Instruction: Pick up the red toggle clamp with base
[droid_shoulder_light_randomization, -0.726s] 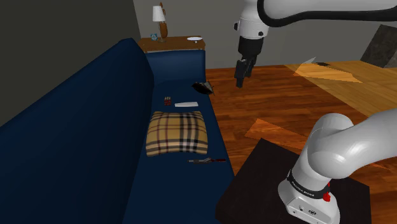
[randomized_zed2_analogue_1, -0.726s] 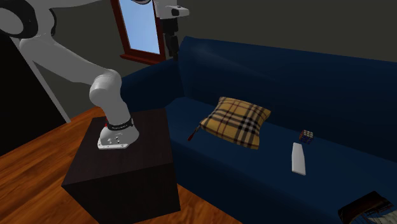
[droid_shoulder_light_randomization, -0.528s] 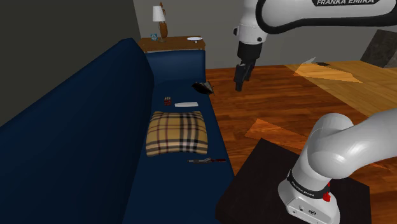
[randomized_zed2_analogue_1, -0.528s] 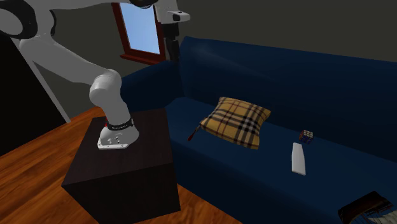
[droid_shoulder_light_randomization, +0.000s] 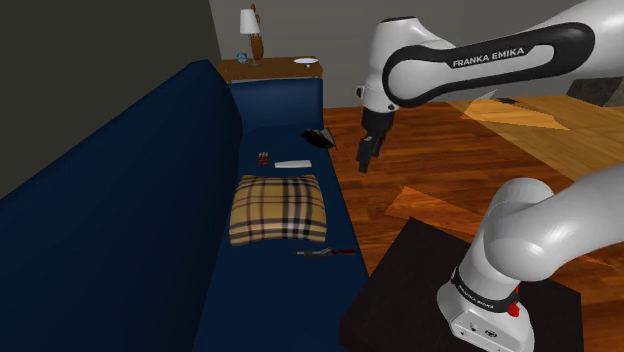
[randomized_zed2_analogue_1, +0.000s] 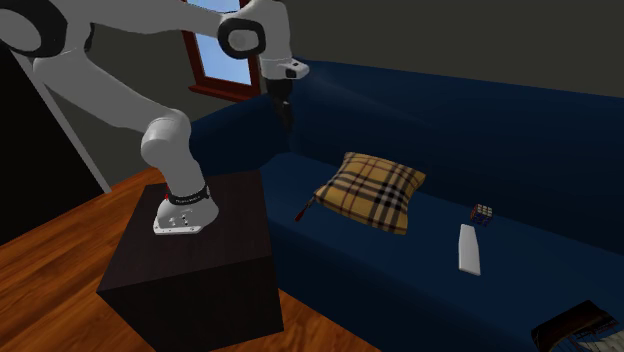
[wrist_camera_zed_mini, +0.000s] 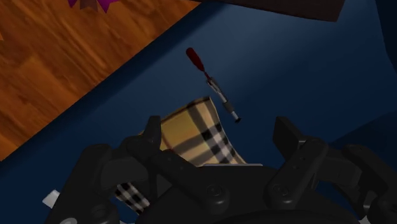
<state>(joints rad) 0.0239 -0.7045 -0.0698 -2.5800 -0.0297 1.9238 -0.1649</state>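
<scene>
Tool (droid_shoulder_light_randomization: 366, 158), spread and empty, hangs well apart from the red toggle clamp (wrist_camera_zed_mini: 210, 81) by the sofa's (droid_shoulder_light_randomization: 150, 200) plaid cushion (droid_shoulder_light_randomization: 278, 208): approach step, descent and alignment needed next.

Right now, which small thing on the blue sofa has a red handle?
The toggle clamp, the thin tool lying beside the plaid pillow. The flat white piece and the little cube have no handle.

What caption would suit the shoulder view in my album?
End effector hangs near a blue sofa where the red-handled toggle clamp lies close to a plaid cushion.
</scene>
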